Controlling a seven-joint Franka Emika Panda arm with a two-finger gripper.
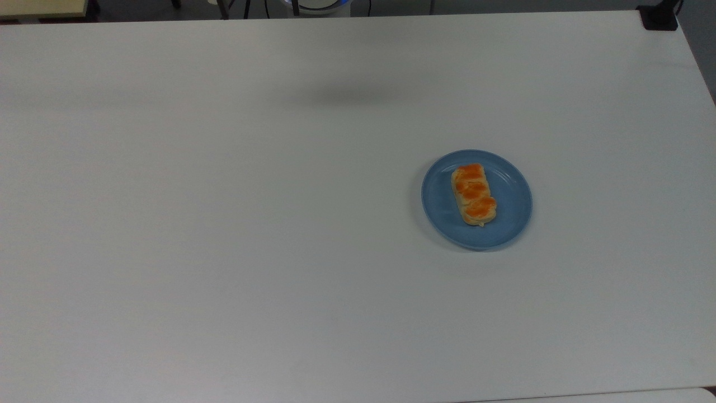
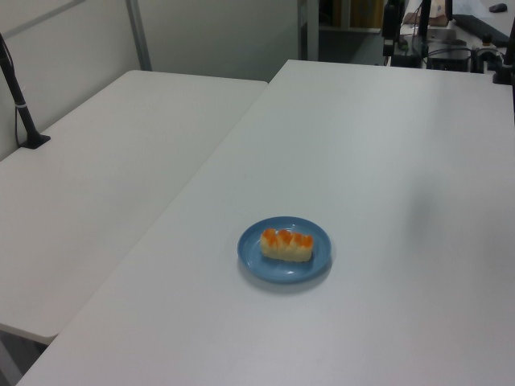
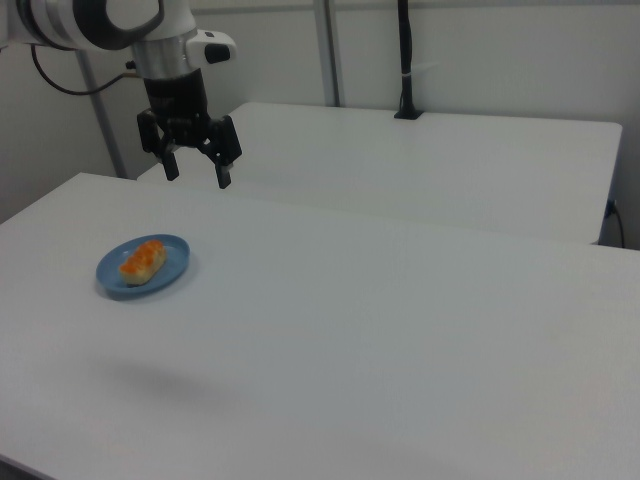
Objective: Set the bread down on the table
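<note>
The bread (image 1: pixel 474 193) is a small pale-tan loaf with orange-brown bumps, lying on a round blue plate (image 1: pixel 512 221) on the white table (image 1: pixel 224 224). The left view has the bread (image 2: pixel 286 244) on the plate (image 2: pixel 257 261) near the table's (image 2: pixel 402 161) middle. In the right view the bread (image 3: pixel 143 260) rests on the plate (image 3: pixel 175 275) at the right view's left. My gripper (image 3: pixel 197 177) hangs high above the table (image 3: pixel 400 330), up and to the right of the plate in the right view, open and holding nothing.
A second white table (image 2: pixel 96 177) adjoins on the left view's left, carrying a black clamp post (image 2: pixel 20 104). A black clamp (image 1: pixel 660 17) sits at the top view's top right corner. Wide bare tabletop lies all around the plate.
</note>
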